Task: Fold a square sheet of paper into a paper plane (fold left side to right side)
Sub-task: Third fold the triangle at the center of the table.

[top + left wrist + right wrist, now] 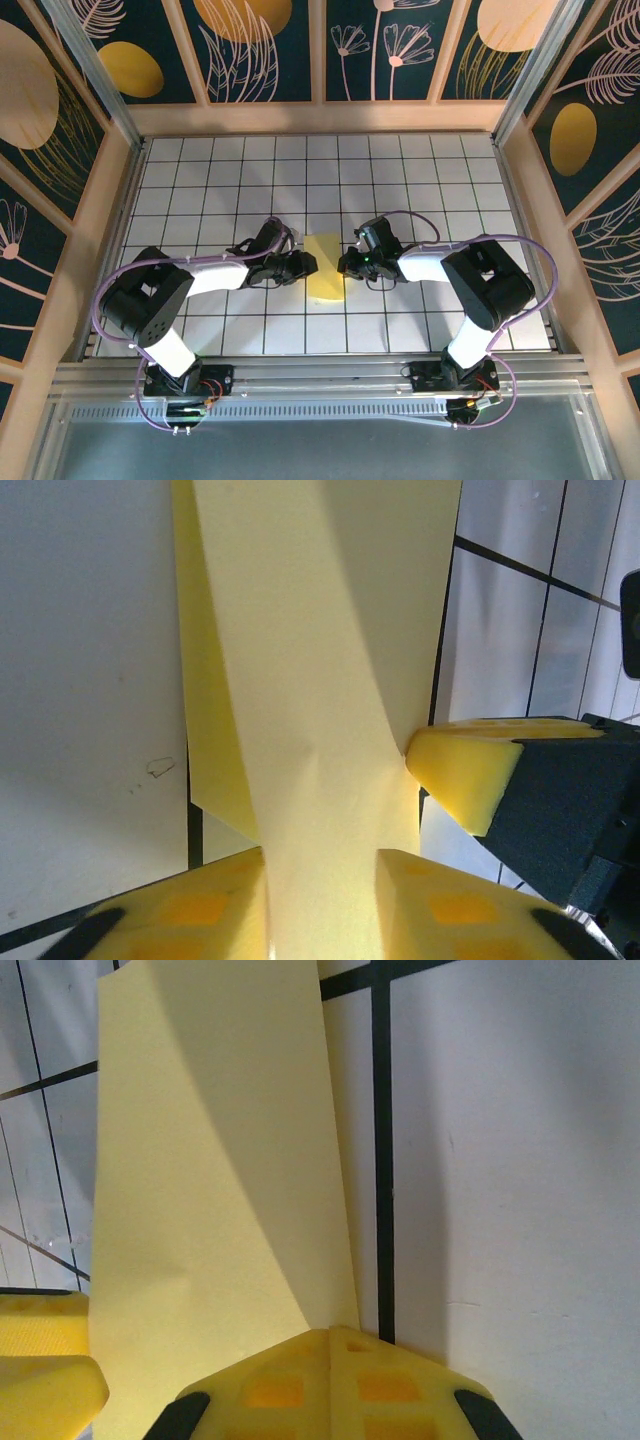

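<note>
The sheet of paper [326, 272] is found pretty much dead centre on the gridded surface [200, 180], folded down to a narrow strip. Loads of open tiles are left on the far side and out to both sides, so the wooden side rails [118, 220] are kept well apart from it. The closest border is the near edge, where the arm bases are bolted. Its long axis is laid roughly near-to-far, and the far end looks about as wide as the near end, blunt rather than a proper point. The two long edges are boxed in: the left tool [303, 266] is set against the left one and the right tool [348, 265] against the right one, facing each other across the strip. In the left wrist view the left tool's jaws are seen partly apart with a band of the paper running through the gap; whether the pads press on it can't be told. In the right wrist view the right tool's jaws are closed together right at the paper's edge, and in the left wrist view the sheet is pulled up into a little peak at that tip, so it looks pinched there.
</note>
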You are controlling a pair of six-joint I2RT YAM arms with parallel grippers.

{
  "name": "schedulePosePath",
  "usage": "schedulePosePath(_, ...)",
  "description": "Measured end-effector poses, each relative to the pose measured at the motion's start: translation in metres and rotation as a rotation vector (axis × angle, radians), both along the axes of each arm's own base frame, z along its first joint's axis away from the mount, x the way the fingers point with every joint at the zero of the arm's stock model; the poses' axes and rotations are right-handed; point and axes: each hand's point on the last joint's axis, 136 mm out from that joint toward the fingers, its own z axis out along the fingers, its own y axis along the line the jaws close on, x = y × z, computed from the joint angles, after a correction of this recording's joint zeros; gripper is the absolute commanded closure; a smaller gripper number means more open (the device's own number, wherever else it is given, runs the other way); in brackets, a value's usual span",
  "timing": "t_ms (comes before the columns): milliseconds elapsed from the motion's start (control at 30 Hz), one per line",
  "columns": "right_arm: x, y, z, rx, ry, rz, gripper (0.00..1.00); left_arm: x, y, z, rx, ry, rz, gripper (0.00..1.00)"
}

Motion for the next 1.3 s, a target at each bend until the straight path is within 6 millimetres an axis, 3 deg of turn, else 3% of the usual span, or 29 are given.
schedulePosePath(233, 0.0, 0.0, 0.0, 0.0, -0.004, 0.003, 1.0, -0.001, 0.002, -0.002, 0.004, 0.006, 0.009, 0.96)
schedulePosePath(400, 0.002, 0.0, 0.002, -0.006, -0.032, 0.019, 1.0, -0.002, 0.003, -0.005, 0.008, 0.014, 0.014, 1.0)
schedulePosePath(500, 0.006, -0.002, 0.011, -0.019, -0.082, 0.022, 0.89, -0.003, 0.003, -0.004, 0.004, 0.02, 0.02, 1.0)
schedulePosePath(667, 0.005, 0.0, 0.054, -0.019, -0.267, 0.049, 0.62, -0.004, 0.001, 0.002, -0.02, 0.028, 0.024, 1.0)
schedulePosePath(800, -0.023, 0.012, 0.083, -0.033, -0.432, 0.125, 0.48, -0.005, 0.0, 0.006, -0.031, 0.031, 0.022, 1.0)
schedulePosePath(900, -0.052, 0.022, 0.091, -0.05, -0.531, 0.193, 0.42, -0.008, 0.001, 0.004, -0.026, 0.045, 0.018, 1.0)
schedulePosePath(1100, -0.104, 0.038, 0.071, -0.178, -0.681, 0.347, 0.36, -0.012, 0.002, 0.002, -0.02, 0.068, 0.01, 1.0)
schedulePosePath(1300, -0.12, 0.046, 0.036, -0.39, -0.827, 0.497, 0.3, -0.013, 0.002, 0.002, -0.018, 0.071, 0.01, 1.0)
